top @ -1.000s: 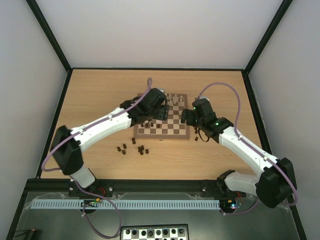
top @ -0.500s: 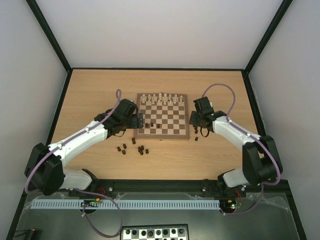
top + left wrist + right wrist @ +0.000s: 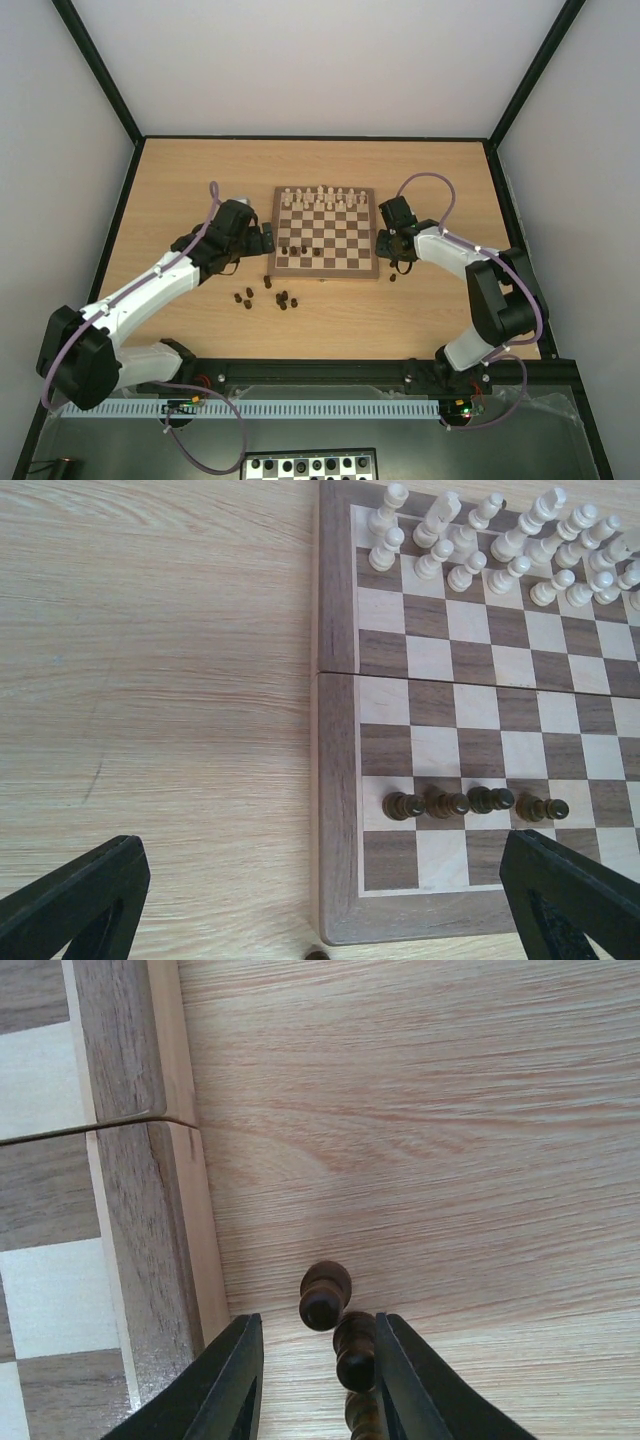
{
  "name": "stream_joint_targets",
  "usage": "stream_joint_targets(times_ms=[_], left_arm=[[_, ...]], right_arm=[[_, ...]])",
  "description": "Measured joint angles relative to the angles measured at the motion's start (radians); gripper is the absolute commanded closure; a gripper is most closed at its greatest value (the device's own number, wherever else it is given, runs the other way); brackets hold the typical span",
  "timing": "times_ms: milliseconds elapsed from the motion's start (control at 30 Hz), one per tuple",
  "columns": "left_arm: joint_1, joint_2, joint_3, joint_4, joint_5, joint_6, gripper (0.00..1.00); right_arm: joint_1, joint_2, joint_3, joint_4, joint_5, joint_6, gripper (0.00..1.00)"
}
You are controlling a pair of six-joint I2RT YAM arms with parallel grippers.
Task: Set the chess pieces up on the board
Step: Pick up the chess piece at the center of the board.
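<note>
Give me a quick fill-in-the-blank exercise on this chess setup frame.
1. ____ dark chess pieces stand on the board.
2. The left pincer is ____.
3. The right pincer straddles loose dark pieces resting on the ____.
Missing words: four; open; table.

Dark brown chess pieces (image 3: 490, 799), cream chessmen (image 3: 462, 572), brown-and-beige checkered board (image 3: 335, 730), pale woodgrain table (image 3: 150, 680).
</note>
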Motion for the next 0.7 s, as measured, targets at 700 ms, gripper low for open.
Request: stream_joint_targets(times_ms=[700], left_arm=[[0.000, 0.011, 0.000, 0.015, 0.025, 0.000, 0.01]], right_arm=[[0.000, 0.064, 0.044, 0.014, 0.017, -0.005, 0.91]])
